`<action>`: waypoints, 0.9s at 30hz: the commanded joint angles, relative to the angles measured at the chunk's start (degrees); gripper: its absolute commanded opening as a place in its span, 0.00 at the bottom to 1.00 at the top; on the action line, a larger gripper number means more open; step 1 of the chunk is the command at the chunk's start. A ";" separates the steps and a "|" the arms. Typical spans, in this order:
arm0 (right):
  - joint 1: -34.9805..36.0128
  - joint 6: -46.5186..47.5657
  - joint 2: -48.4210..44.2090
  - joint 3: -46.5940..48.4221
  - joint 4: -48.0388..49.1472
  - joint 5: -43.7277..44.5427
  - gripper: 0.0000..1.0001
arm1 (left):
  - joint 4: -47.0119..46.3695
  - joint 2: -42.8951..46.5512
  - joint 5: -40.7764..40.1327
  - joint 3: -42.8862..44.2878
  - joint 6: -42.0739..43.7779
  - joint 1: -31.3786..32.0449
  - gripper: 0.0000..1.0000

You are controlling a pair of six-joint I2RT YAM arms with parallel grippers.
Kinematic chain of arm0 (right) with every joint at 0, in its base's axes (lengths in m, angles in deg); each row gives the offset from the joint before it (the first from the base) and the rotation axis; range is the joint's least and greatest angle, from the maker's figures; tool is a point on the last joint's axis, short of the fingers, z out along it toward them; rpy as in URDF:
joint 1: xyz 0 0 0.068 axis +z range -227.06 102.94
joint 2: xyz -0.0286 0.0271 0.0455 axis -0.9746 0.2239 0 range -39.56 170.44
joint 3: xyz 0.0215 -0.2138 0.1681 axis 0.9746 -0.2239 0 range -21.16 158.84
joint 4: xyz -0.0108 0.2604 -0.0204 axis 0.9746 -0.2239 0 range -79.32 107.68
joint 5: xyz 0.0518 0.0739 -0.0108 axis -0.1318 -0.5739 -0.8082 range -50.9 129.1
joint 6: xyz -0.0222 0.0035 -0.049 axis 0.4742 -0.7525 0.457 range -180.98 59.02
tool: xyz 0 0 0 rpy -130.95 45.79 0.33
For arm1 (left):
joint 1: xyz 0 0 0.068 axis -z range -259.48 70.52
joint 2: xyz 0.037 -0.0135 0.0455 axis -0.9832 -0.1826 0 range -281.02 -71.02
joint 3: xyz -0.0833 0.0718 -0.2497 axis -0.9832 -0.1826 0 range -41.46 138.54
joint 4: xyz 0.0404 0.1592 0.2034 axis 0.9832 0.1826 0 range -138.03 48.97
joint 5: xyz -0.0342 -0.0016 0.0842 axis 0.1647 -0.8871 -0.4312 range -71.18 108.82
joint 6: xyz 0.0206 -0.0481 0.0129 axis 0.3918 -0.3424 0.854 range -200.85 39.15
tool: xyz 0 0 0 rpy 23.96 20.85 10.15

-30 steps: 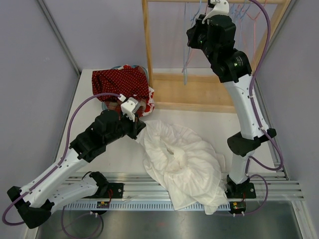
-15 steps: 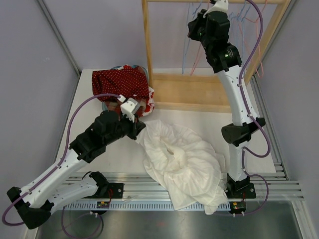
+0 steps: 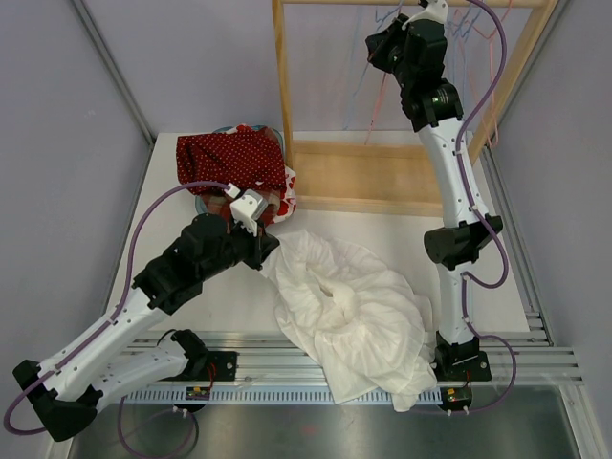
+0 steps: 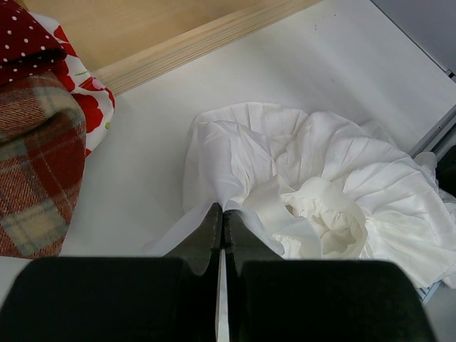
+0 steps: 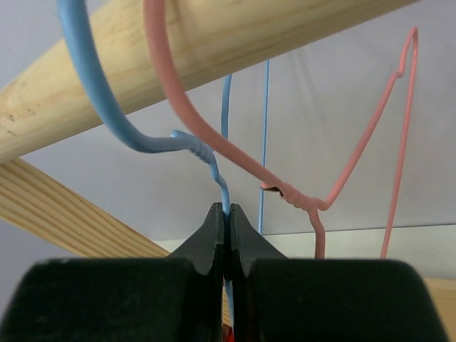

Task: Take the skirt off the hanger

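The white skirt (image 3: 349, 311) lies crumpled on the table in front of the arms, off the hanger. My left gripper (image 4: 222, 211) is shut on a fold at the white skirt's (image 4: 320, 178) back-left edge. High up at the wooden rail (image 5: 164, 64), my right gripper (image 5: 225, 208) is shut on the wire of the blue hanger (image 5: 107, 114), whose hook curls over the rail. A pink hanger (image 5: 285, 189) hangs on the same rail just to the right. In the top view the right gripper (image 3: 382, 33) is up at the rack's top bar.
A heap of clothes, red dotted fabric (image 3: 229, 158) over plaid (image 4: 32, 164), lies at the back left of the table. The wooden rack's base (image 3: 368, 177) and post (image 3: 280, 76) stand behind the skirt. The arms' metal rail (image 3: 287, 354) runs along the near edge.
The right arm has straightened and swung its gripper, with the blue hanger, slightly further right and back along the rack's top bar. The left arm and skirt have not moved.
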 commanded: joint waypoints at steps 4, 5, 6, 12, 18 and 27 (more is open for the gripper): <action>-1.43 -2.98 1.73 2.73 3.77 -3.23 0.00 | -3.39 0.35 1.04 -0.29 -0.71 0.04 0.00; -1.52 -3.16 1.90 2.64 3.25 -3.75 0.00 | -3.30 0.35 1.04 -0.20 -0.71 0.13 0.00; -1.60 -3.16 2.08 2.64 3.07 -3.84 0.00 | -3.48 0.18 0.95 -0.28 -0.71 0.13 0.00; -1.78 -2.99 2.08 0.71 -0.09 -5.69 0.00 | -3.56 -0.35 0.60 -0.11 -0.71 0.22 0.00; -1.87 -2.29 2.35 -0.26 -2.20 -9.12 0.21 | -3.57 -0.44 -1.59 -0.11 -0.62 0.22 0.00; -1.78 -1.41 -7.48 -16.56 0.51 -9.21 0.99 | 0.39 -7.45 -13.02 14.28 4.64 -0.22 0.00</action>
